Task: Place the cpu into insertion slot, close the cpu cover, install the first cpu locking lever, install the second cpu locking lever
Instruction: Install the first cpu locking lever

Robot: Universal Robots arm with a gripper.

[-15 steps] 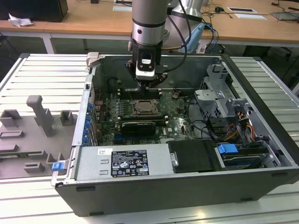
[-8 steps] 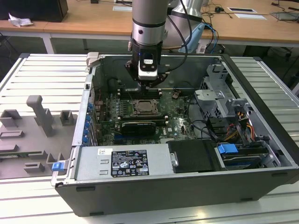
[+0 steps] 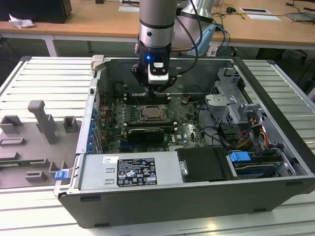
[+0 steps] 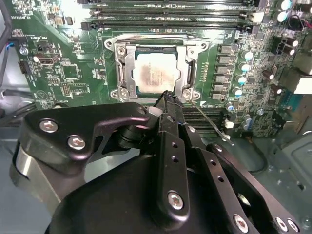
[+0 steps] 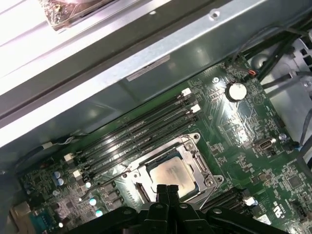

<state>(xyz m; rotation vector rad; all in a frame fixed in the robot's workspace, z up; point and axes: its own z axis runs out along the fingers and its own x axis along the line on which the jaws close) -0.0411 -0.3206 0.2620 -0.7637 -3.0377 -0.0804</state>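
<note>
Black gripper [image 4: 168, 97] linkage up close, fingertips [image 5: 161, 191] pressed together, nothing clamped between. Hovers tip-down at the rim of the cpu cover [image 4: 126, 68], right by the corner where a thin lever [image 4: 209, 121] roots; touching or just above, can't tell. Probably narrowed like that to work as one poking tip rather than a clamp. Already has the cpu [image 4: 156, 73] lying flat in the insertion slot [image 5: 141, 191], pale top showing through the cover's window, frame folded down around it. Looks like the thin lever angled out free over the green board [image 4: 63, 73], not tucked under any catch; second lever [image 4: 156, 38] lying along the opposite edge of the frame, latched or not unclear. Tight on the sides: memory slots [image 5: 136, 131] just beyond the socket, row of capacitors [image 4: 241, 68] beside it. Open room straight up, going by the exterior view: arm vertical inside the case [image 3: 197, 206], walls well apart from it, drive cage [image 3: 229, 98] and cables off toward the exterior view's right
</note>
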